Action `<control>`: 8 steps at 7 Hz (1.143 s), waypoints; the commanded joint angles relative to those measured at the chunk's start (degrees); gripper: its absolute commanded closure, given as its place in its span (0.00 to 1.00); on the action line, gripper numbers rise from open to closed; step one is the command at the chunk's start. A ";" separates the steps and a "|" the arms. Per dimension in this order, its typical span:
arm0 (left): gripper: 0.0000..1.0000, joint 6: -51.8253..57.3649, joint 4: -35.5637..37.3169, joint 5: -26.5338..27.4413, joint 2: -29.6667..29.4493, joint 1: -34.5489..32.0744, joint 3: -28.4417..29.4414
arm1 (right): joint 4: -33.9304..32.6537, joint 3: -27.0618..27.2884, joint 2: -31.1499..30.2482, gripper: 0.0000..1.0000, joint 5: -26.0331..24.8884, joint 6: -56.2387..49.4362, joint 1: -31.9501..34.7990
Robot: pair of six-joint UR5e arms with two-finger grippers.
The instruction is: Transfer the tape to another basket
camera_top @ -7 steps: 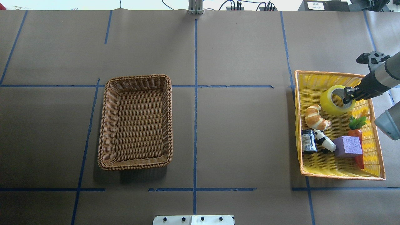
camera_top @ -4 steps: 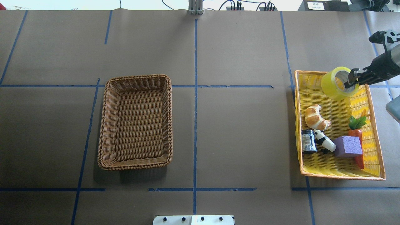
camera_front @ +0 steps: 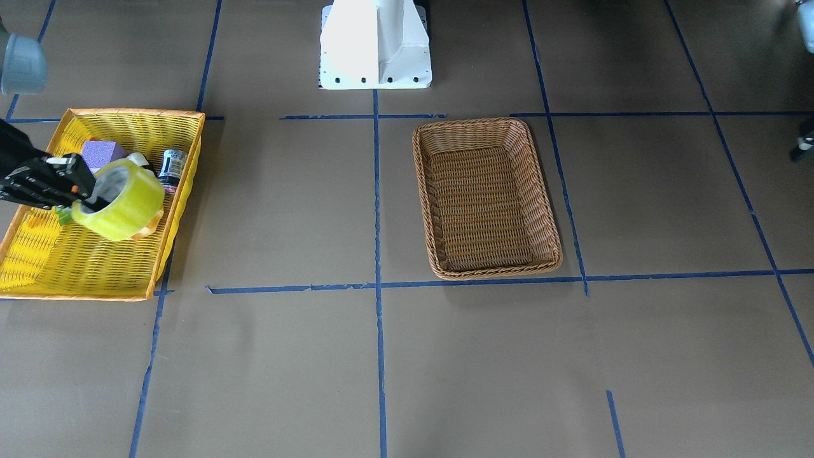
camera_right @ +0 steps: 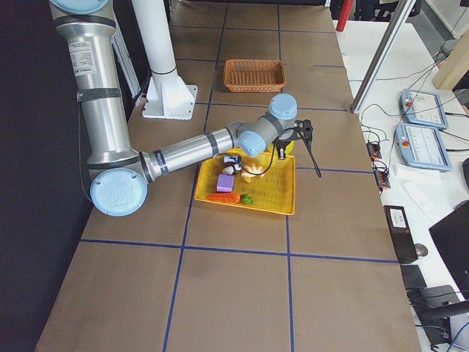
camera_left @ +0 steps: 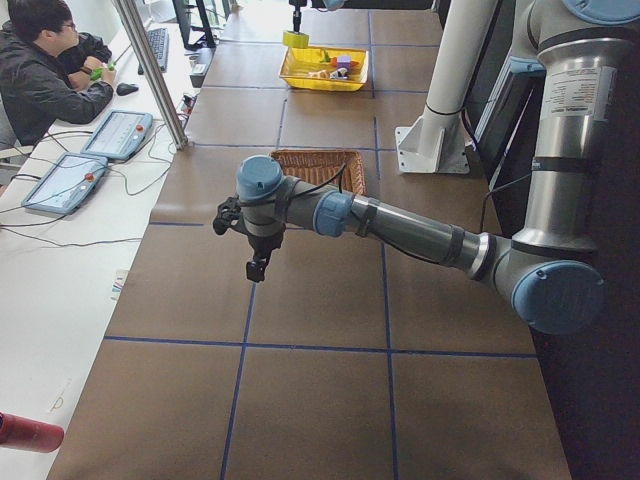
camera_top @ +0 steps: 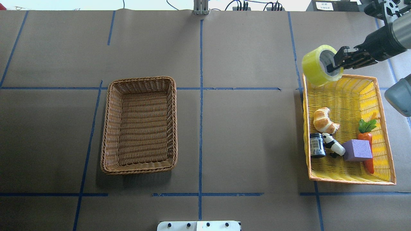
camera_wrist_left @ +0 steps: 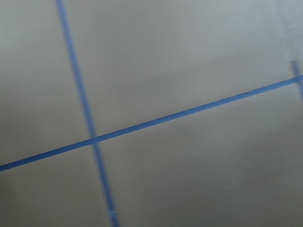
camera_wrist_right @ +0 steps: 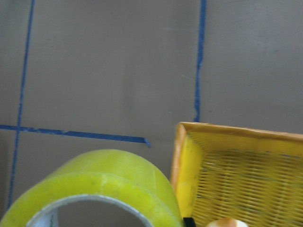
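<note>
Far to the left, seen only in the left-end view, the left gripper point(camera_left: 258, 268) hangs above bare table paper; its jaws are wide apart. Next comes the brown wicker basket point(camera_top: 141, 79), resting flat on the table with only its woven floor showing inside. Well to its right, the roll of yellow packing tape point(camera_top: 313, 69) is up in the air, tilted, its grey-white core facing the arm. It hangs over the far corner of the yellow mesh basket point(camera_top: 348, 99), on the side nearest the wicker basket. The right gripper point(camera_top: 334, 65) has it: the jaws are pinched on the roll's wall, one finger inside the core and the other against the outer face. Lower in the mesh basket lie a croissant point(camera_top: 325, 120), a dark jar point(camera_top: 317, 145), a panda figure point(camera_top: 333, 145), a purple block point(camera_top: 357, 150) and a carrot point(camera_top: 367, 141), all apart from the tape.
</note>
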 commanded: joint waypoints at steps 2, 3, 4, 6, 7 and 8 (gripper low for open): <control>0.00 -42.70 -21.68 -6.95 -5.05 13.38 -4.76 | 10.13 2.60 5.63 1.00 -0.31 19.18 -5.23; 0.00 -55.39 -30.04 -6.87 -6.73 16.81 -4.50 | 19.33 2.60 5.55 1.00 -3.90 28.39 -7.86; 0.00 -66.48 -36.22 -6.69 -9.36 18.76 -3.88 | 27.95 2.60 5.55 1.00 -9.59 37.79 -12.06; 0.00 -81.47 -47.91 -6.17 -11.40 23.33 -3.53 | 41.08 2.78 5.55 1.00 -23.47 49.53 -22.07; 0.00 -88.67 -54.93 -2.95 -11.49 24.57 -3.79 | 46.09 2.78 5.46 1.00 -27.62 52.62 -25.78; 0.00 -98.57 -64.49 1.52 -11.49 28.06 -3.27 | 50.49 2.61 5.46 1.00 -30.10 52.82 -29.03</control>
